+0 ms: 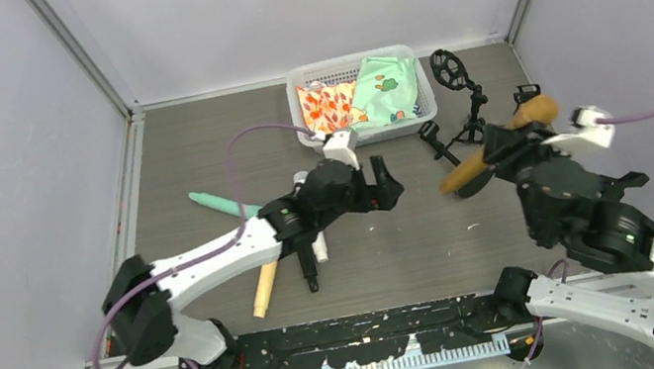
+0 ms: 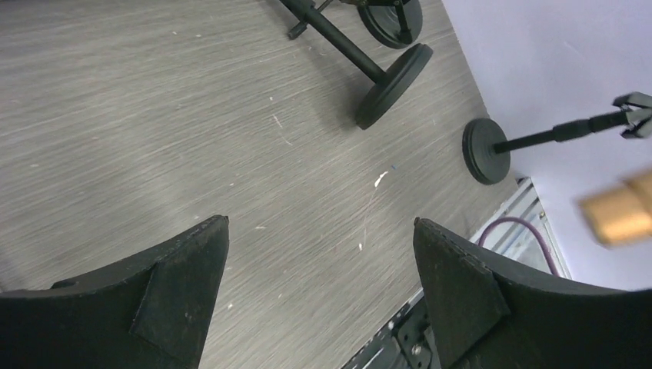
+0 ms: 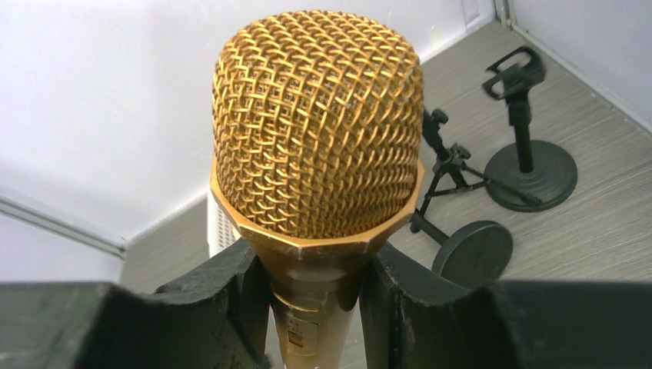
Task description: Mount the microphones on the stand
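The right claw (image 3: 311,288) is clenching a stiff, likely top-heavy brown-gold mesh-headed microphone (image 3: 317,131) by its smooth handle, just under the head. The left claw (image 2: 319,231) is hanging released.

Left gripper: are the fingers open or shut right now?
Open. On the left gripper the fingers stand wide apart, with only bare table between them.

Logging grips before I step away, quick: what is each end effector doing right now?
Left end effector: open, holding nothing.
Right end effector: closed on the gold mesh-headed stick microphone.
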`<state>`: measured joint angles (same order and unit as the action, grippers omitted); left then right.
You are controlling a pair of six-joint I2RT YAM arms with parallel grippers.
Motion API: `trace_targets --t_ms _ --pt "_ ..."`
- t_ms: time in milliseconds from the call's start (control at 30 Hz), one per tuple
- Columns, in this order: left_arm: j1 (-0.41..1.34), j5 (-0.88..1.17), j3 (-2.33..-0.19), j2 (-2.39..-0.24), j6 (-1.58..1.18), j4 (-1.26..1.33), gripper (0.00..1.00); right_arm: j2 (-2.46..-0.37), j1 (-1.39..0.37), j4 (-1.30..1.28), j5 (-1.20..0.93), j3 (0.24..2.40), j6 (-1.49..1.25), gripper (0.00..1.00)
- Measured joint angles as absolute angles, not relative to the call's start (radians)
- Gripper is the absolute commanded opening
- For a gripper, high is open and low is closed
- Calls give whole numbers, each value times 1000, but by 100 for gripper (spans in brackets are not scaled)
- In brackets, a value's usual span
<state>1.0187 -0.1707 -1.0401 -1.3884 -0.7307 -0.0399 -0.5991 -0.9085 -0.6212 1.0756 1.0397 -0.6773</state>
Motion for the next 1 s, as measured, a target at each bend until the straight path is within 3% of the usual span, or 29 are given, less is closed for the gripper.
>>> trace_targets --t_ms 367,1000 --pt "1074 -268 -1396 -1856 -971 30 91 -450 -908 -683 1113 1203 -547 1" --pt "1071 -350 -1857 -2335 -1168 -38 82 -404 -908 -735 1098 1234 -521 1"
